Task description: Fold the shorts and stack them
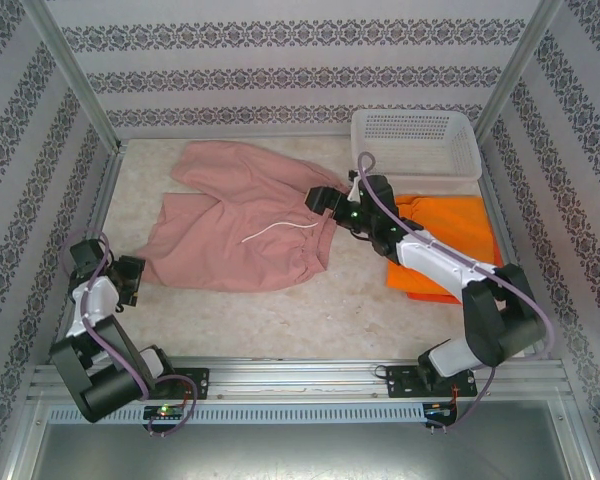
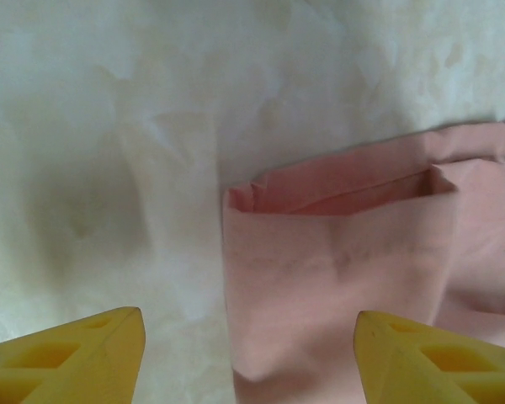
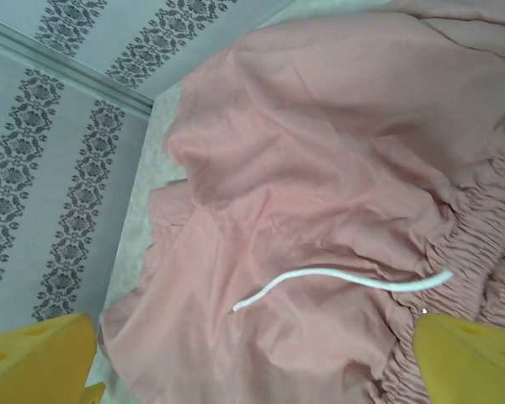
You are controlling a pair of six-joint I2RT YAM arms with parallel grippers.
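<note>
Left gripper [image 1: 132,281]: at the near left corner of the pink shorts [image 1: 245,222], beside a leg hem. Its yellow fingers [image 2: 93,352] stand wide apart above that hem and clamp nothing.
Table [image 1: 310,300]: pale marbled top, bare on the near side of the pink shorts.
Pink shorts: spread flat and rumpled, waist to the right, legs to the left.
Drawstring [image 1: 280,231]: white, lying loose on the pink shorts near the waist.
Right gripper [image 1: 325,201]: at the gathered waist on the right edge of the pink shorts, fingers spread wide and empty.
Orange shorts [image 1: 458,228]: folded, right of the pink shorts, partly under the right arm.
Basket [image 1: 416,122]: white, perforated, beyond the pink shorts to the far right.
</note>
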